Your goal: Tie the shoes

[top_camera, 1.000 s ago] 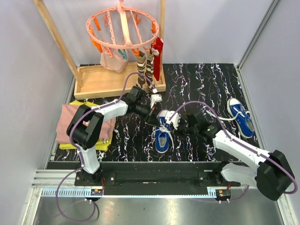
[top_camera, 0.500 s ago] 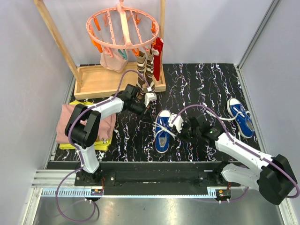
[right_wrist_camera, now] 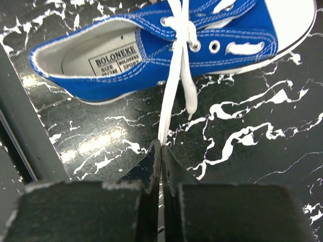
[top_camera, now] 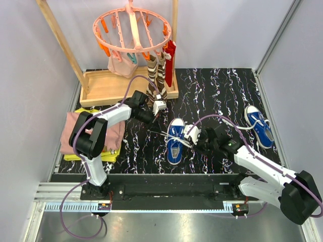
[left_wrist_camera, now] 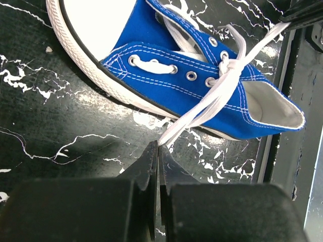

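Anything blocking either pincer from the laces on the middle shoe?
Nothing visible. The left pincer is shut on one lace, and the right pincer on the other lace. Each runs straight from the knot on the blue shoe to its pincer with nothing across it.

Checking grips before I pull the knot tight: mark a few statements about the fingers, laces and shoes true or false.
1. The left fingers are shut on a lace of the middle shoe. True.
2. The right fingers are open and empty. False: they are shut on the other lace.
3. The laces cross in a knot over the eyelets. True.
4. The second shoe is stacked on the middle shoe. False: it lies apart on the table, to the right.
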Action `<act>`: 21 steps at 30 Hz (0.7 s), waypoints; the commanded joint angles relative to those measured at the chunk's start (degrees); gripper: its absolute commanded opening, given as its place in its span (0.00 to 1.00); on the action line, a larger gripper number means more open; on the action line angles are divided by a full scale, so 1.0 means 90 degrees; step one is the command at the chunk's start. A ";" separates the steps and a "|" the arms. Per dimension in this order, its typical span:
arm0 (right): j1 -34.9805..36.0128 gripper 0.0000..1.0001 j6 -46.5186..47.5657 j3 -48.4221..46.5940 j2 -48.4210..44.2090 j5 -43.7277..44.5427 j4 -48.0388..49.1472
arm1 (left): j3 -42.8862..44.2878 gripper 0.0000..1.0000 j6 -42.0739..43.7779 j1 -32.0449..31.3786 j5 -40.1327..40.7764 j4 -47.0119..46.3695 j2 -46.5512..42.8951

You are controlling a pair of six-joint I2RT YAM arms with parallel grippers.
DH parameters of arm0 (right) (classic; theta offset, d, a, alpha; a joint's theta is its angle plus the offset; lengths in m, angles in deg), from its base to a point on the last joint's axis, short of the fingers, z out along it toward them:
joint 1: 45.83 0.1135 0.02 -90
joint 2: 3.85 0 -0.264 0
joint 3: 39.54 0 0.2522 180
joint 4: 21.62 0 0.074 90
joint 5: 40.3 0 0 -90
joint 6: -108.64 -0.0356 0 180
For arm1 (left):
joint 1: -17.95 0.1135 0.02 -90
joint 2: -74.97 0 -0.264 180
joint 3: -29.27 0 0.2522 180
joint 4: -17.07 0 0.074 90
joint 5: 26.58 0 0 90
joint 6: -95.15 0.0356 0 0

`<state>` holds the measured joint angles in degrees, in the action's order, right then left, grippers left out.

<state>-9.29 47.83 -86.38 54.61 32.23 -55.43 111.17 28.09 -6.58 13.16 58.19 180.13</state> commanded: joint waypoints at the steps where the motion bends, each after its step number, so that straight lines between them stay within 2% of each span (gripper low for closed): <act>1: -0.0124 0.00 0.0174 0.0179 -0.0099 0.0125 -0.0330 | 0.0232 0.00 0.0215 0.0177 0.0301 0.0037 -0.0142; 21: -0.0417 0.00 0.0390 0.0102 0.0330 0.0145 -0.0214 | 0.0564 0.00 -0.0078 0.0304 0.0477 0.0281 0.0229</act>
<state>-12.31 50.56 -84.76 55.99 32.27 -54.93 114.55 27.28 -5.27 14.27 60.79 182.05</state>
